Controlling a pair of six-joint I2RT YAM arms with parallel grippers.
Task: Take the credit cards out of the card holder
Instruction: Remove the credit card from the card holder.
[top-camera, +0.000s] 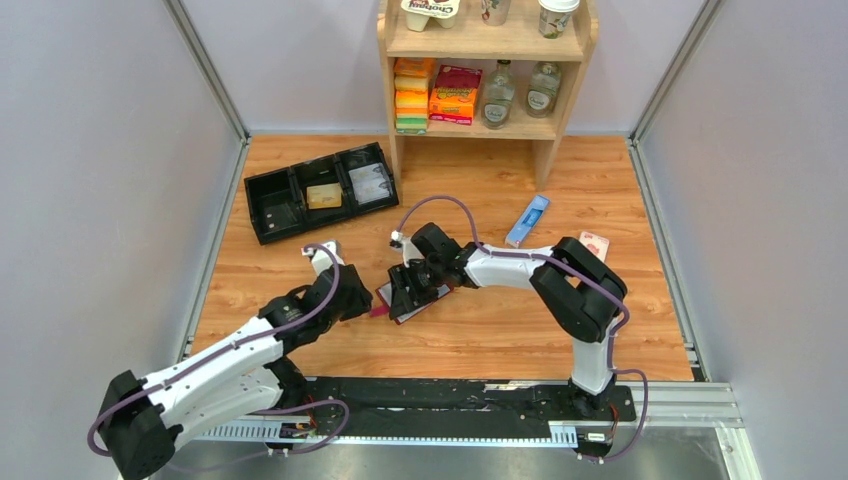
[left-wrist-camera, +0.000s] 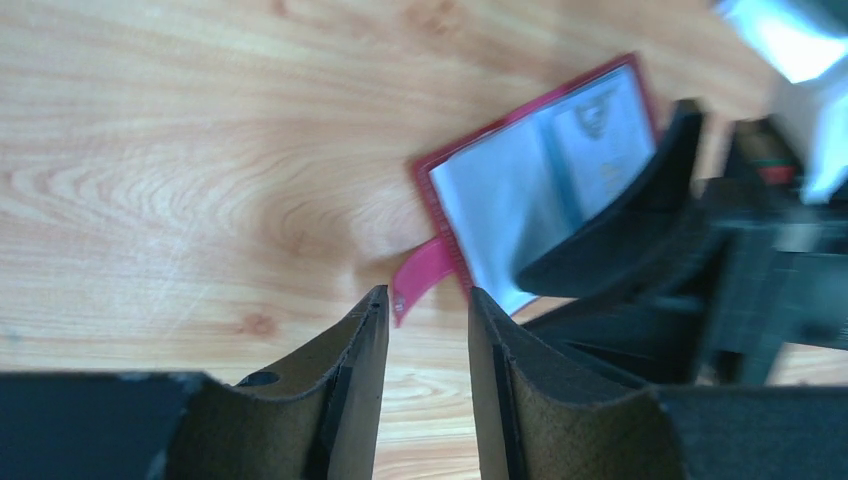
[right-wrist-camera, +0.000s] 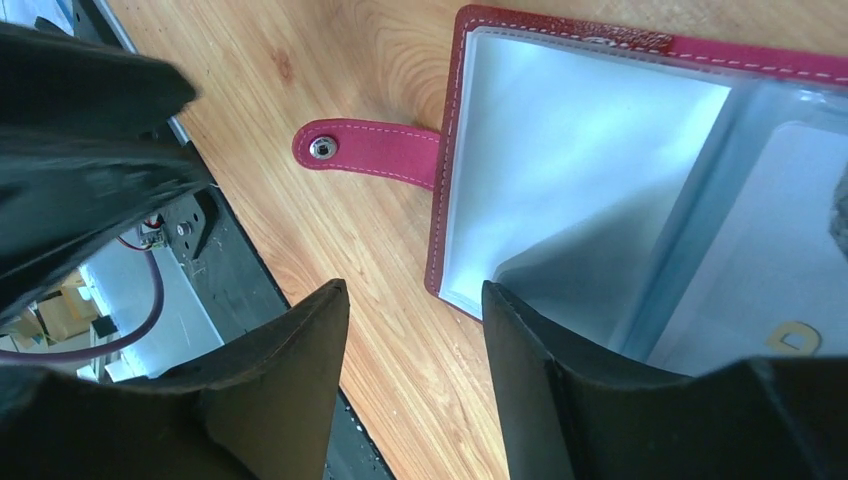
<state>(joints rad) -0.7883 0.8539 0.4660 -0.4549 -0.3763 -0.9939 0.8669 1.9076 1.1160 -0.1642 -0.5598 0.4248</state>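
The dark red card holder (top-camera: 400, 305) lies open on the wooden table, with its pale blue-grey sleeves (right-wrist-camera: 580, 170) facing up. A pale card (left-wrist-camera: 600, 130) shows inside one sleeve. Its snap tab (left-wrist-camera: 420, 275) sticks out towards my left gripper (left-wrist-camera: 428, 295), which is open with its tips right at the tab's end. My right gripper (right-wrist-camera: 412, 295) is open low over the holder's edge; one finger (right-wrist-camera: 540, 360) overlaps the sleeve and the other is over bare wood. Pale cards (top-camera: 370, 183) lie in the right compartment of a black tray.
The black tray (top-camera: 268, 208) at the back left also holds a tan block (top-camera: 322, 196). A long blue box (top-camera: 527, 220) and a pink-white small box (top-camera: 594, 245) lie to the right. A wooden shelf (top-camera: 570, 80) with groceries stands at the back.
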